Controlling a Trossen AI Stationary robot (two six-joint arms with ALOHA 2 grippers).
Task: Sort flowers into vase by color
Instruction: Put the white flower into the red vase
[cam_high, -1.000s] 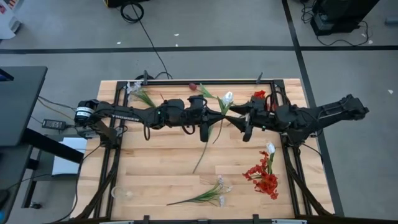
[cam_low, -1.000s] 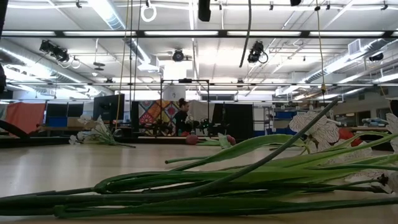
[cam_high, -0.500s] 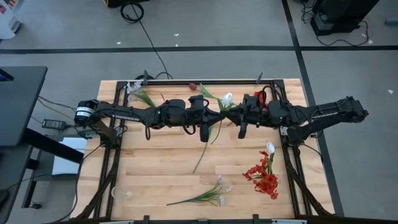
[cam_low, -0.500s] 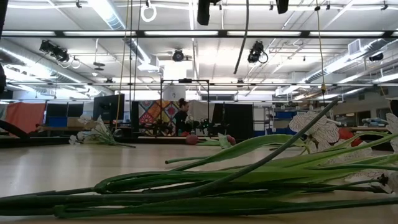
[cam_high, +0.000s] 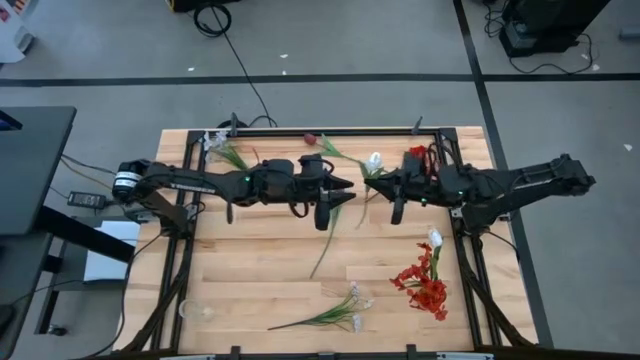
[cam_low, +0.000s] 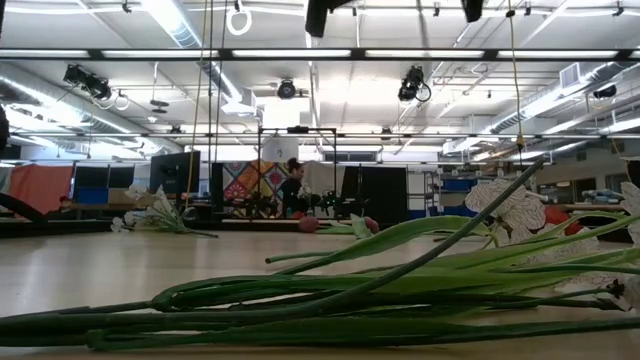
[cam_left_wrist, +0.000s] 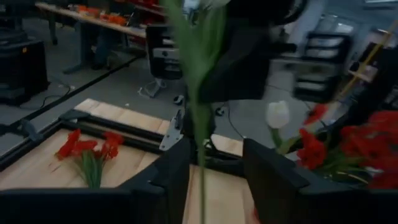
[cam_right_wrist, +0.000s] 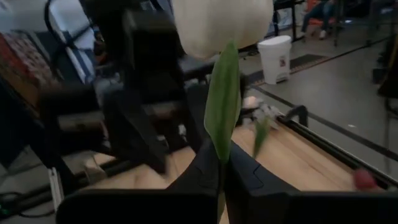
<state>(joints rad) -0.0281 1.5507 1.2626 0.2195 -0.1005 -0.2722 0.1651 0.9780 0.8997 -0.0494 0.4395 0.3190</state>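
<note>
Our right gripper (cam_high: 380, 181) is clamped on the white tulip's (cam_high: 374, 160) stem, above the desk (cam_high: 250, 290) near its far edge. Our left gripper (cam_high: 345, 190) faces it with fingers (cam_left_wrist: 163, 180) spread, the stem between them. 2 more flower groups, red blooms (cam_high: 428, 290) and white blossom sprays (cam_high: 345, 308), lie toward the near edge.

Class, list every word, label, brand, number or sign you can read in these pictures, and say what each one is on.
No text can be read in any view.
Left arm: any lettering is too small to read.
Patterned panel in the room behind: only a pattern shows, with no legible words.
</note>
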